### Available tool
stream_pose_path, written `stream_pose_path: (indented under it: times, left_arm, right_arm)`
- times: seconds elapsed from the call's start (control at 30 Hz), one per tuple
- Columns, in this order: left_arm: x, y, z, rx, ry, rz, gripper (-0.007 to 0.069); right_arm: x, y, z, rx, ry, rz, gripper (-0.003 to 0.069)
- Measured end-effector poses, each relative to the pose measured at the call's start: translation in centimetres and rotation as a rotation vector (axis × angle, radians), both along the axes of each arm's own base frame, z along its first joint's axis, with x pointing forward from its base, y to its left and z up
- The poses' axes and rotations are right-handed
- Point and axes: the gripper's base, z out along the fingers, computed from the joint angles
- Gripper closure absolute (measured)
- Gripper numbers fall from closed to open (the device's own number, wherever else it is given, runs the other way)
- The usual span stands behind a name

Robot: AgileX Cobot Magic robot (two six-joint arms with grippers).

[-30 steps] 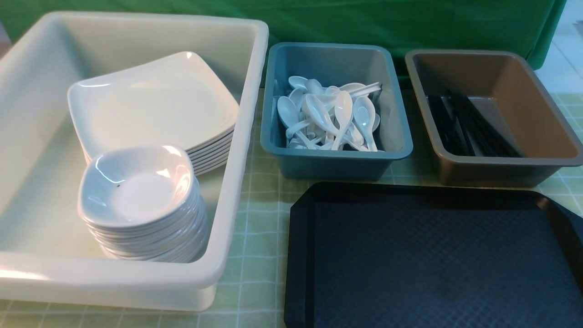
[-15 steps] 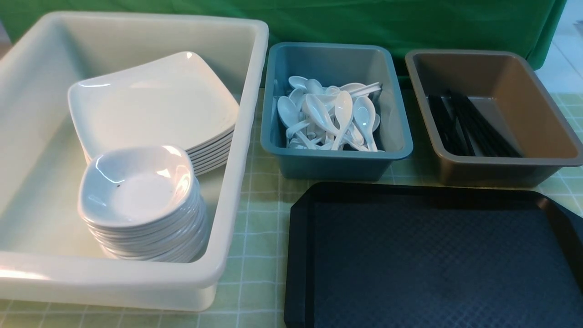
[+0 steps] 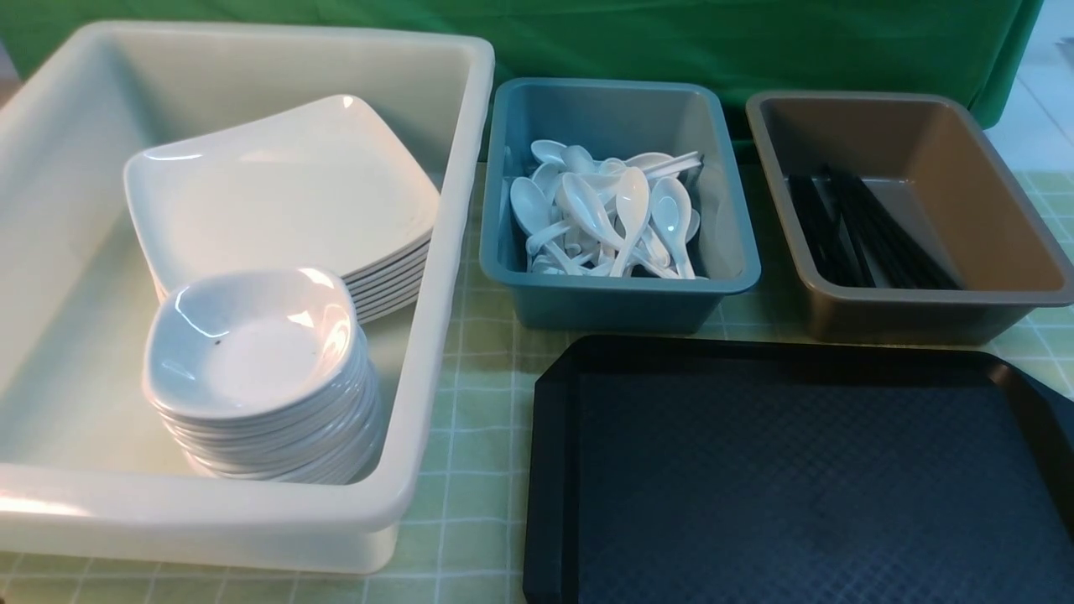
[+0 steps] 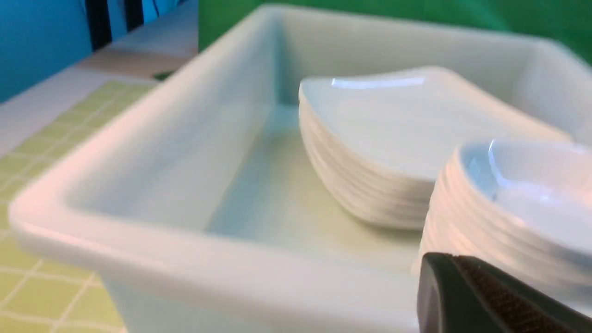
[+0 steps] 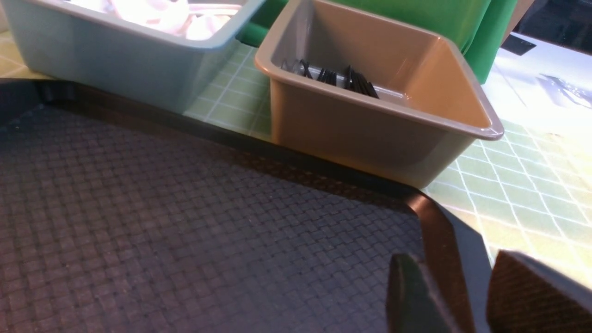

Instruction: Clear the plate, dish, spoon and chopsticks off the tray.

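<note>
The black tray (image 3: 797,486) lies at the front right with nothing on it. A stack of large white square plates (image 3: 285,193) and a stack of small white dishes (image 3: 252,344) stand in the white tub (image 3: 436,277). White spoons (image 3: 612,218) fill the blue-grey tub (image 3: 621,306), and black chopsticks (image 3: 864,231) lie in the brown tub (image 3: 923,315). Neither arm shows in the front view. My left gripper (image 4: 439,262) is shut and empty, near the dishes (image 4: 518,199). My right gripper (image 5: 455,263) stands open and empty over the tray's right rim (image 5: 439,231).
All three tubs sit on a green checked cloth (image 3: 478,470), the white one at the left, the other two behind the tray. A green curtain (image 3: 671,42) closes off the back. The table's right edge (image 5: 545,92) lies beyond the brown tub (image 5: 360,134).
</note>
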Motion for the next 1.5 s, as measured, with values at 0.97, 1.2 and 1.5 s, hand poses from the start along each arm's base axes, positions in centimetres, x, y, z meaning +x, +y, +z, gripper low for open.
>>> stream_pose_path:
  times: [0.97, 1.2, 1.5]
  left_arm:
    - [0.1, -0.7, -3.6, -0.006, 0.009, -0.139, 0.0636]
    - [0.1, -0.7, -3.6, -0.002, 0.01, -0.139, 0.0636]
    - [0.1, -0.7, -3.6, -0.002, 0.01, -0.139, 0.0636]
  right_arm:
    - [0.0, 0.0, 0.0, 0.0, -0.001, 0.0, 0.0419]
    - [0.0, 0.0, 0.0, 0.0, -0.001, 0.0, 0.0419]
    - [0.0, 0.0, 0.0, 0.0, -0.001, 0.0, 0.0419]
